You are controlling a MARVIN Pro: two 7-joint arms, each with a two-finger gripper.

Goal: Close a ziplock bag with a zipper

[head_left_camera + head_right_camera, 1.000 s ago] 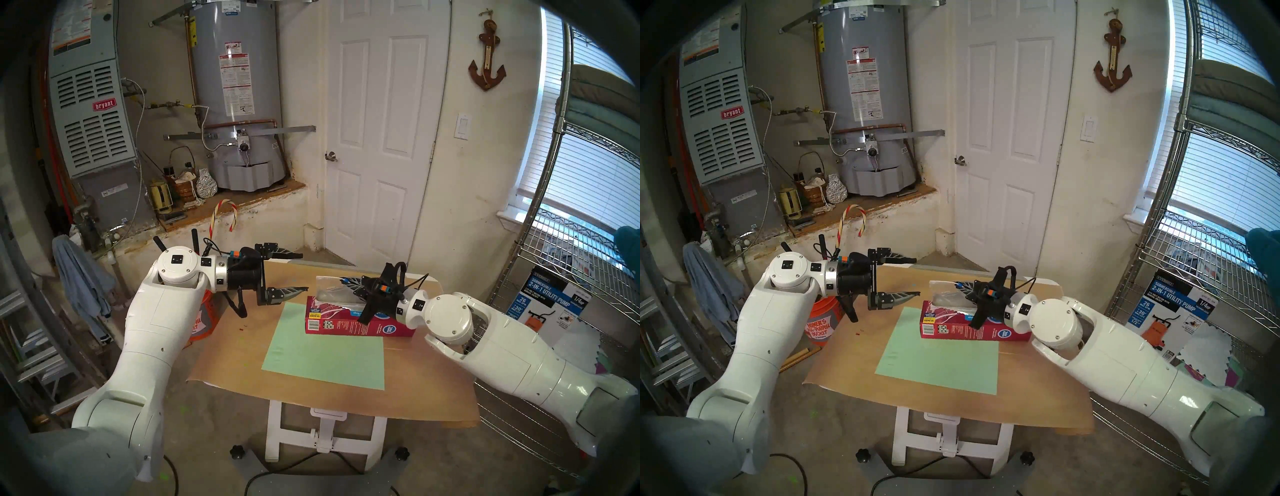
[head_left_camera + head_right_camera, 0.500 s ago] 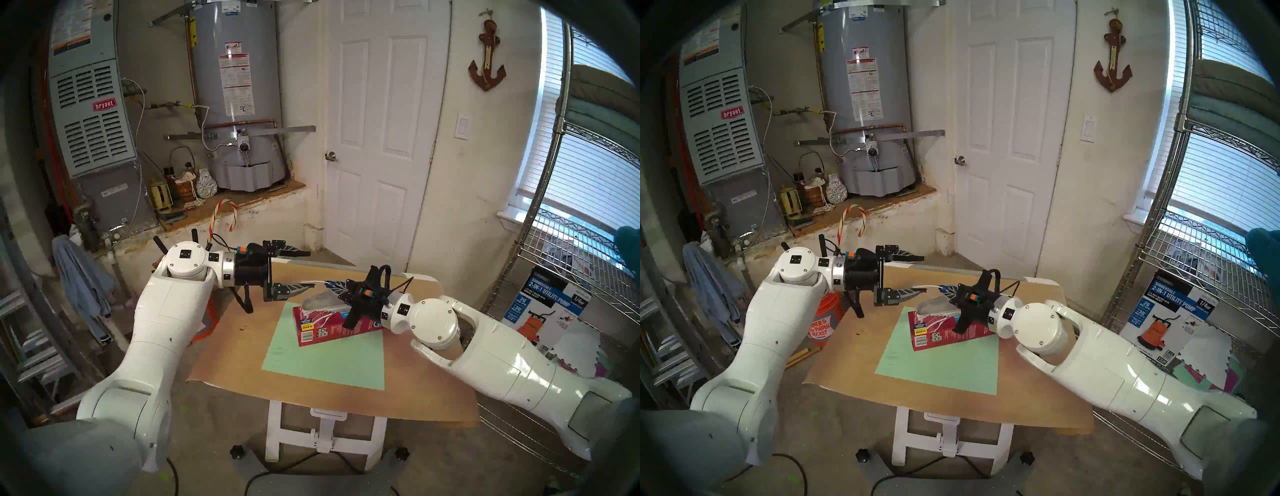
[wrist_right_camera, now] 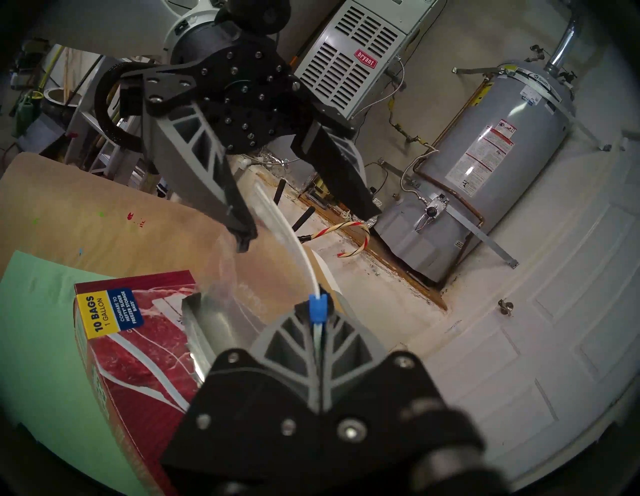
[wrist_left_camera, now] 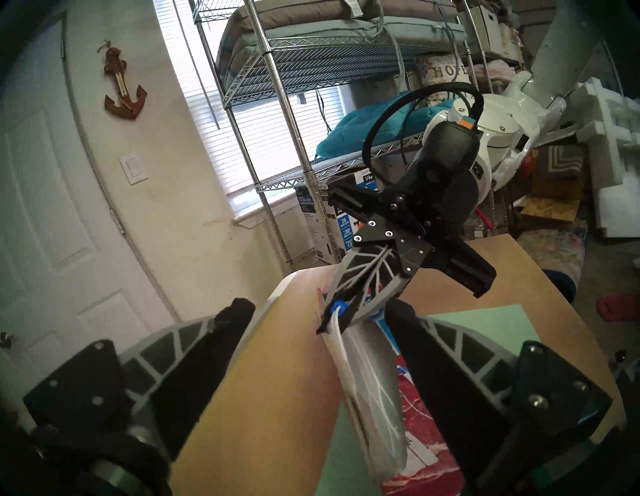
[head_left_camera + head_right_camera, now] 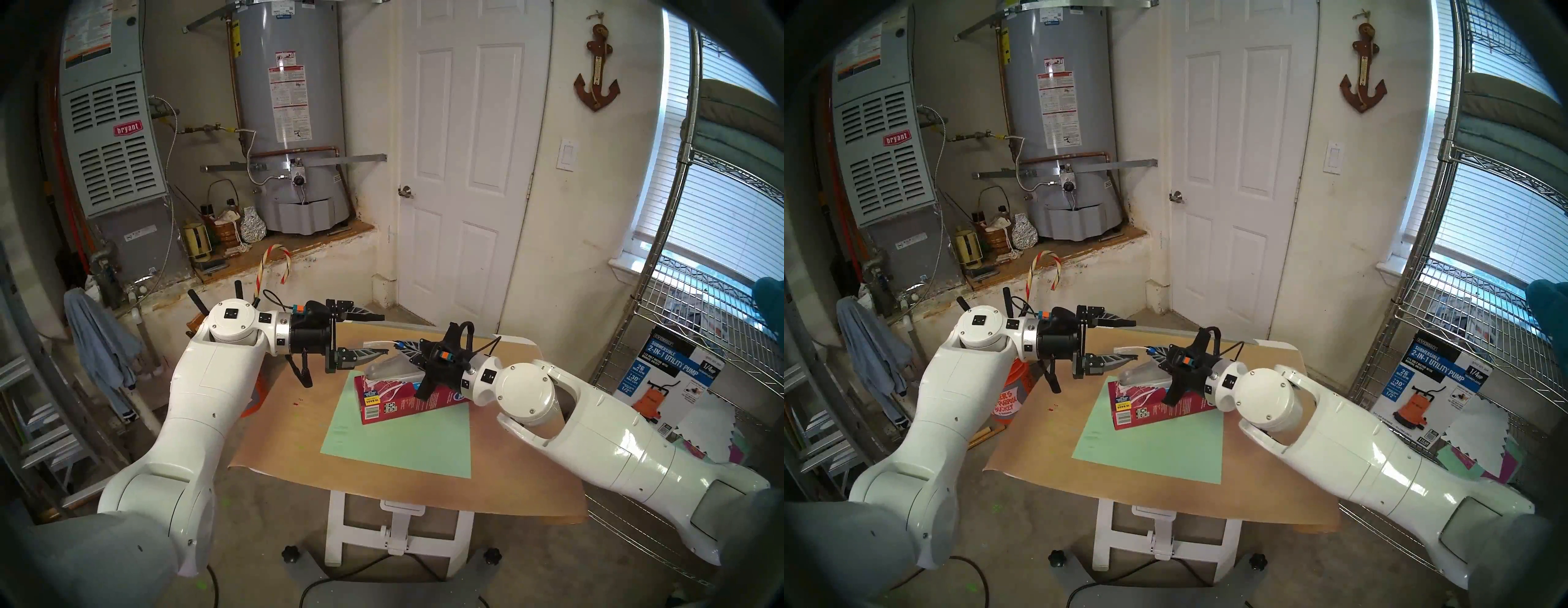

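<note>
My right gripper is clamped on the zipper while my left gripper stands wide around the strip's free end

Over the last second the red box has swung onto the green sheet and the ziplock bag, still resting against the box, now trails toward my left fingers, which have crept nearer and narrowed slightly; I judge I can soon pinch that end and pull the slider along. The brown-paper table sits in a utility room by a water heater
</note>
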